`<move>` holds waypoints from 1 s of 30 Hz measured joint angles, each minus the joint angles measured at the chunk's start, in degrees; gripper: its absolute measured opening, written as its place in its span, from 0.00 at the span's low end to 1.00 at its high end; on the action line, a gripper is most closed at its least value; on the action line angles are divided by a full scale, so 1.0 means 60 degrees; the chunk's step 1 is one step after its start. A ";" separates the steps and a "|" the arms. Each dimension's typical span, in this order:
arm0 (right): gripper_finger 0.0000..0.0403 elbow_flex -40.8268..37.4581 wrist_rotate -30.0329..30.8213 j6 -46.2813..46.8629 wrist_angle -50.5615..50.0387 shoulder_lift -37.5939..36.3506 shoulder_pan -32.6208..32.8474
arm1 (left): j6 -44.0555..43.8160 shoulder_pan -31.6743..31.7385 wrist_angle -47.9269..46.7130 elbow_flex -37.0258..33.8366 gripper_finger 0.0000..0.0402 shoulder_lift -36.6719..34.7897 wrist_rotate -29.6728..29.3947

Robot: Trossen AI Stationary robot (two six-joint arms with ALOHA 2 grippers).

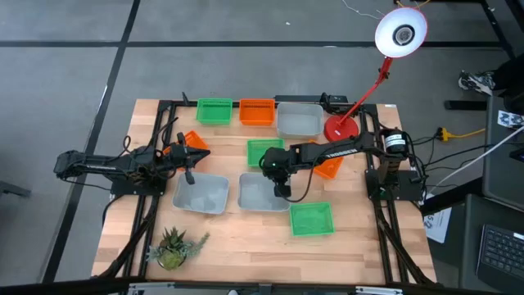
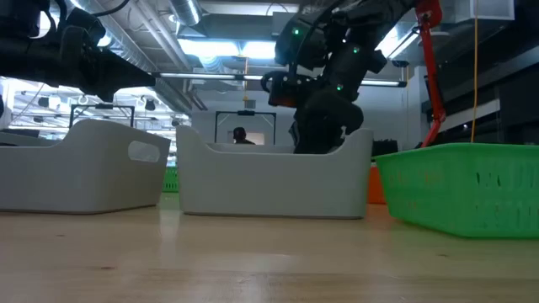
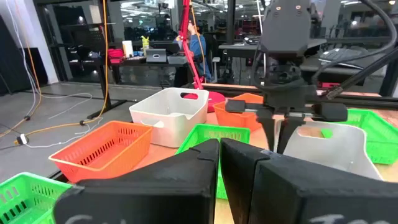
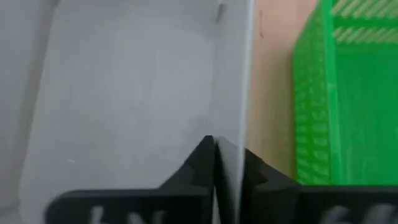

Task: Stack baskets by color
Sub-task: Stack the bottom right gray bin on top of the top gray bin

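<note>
Here, right pincer [image 4: 227,163] pinching smooth grey basket [image 4: 124,93] wall

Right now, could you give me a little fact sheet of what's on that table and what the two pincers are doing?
Green baskets: three, one nearest the front
Orange baskets: three, one in the back row
Grey baskets: three, two side by side mid-table
Right pincer: shut on the wall of the right-hand grey basket
Left pincer: shut, holding nothing, above the left-hand grey basket
Extras: red lamp, potted plant
</note>
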 joint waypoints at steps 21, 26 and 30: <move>0.00 0.3616 0.5328 -0.4689 -0.4432 -0.3000 -0.2892 | 0.0015 0.0002 -0.0255 0.0000 0.02 0.0001 -0.0004; 0.00 0.3400 0.4320 -0.5491 -0.4485 -0.2733 -0.4655 | 0.0011 0.0003 -0.0255 0.0000 0.02 -0.0001 -0.0003; 0.00 0.3121 0.3234 -0.5511 -0.4426 -0.2549 -0.5785 | 0.0011 0.0000 -0.0255 0.0000 0.02 -0.0001 0.0000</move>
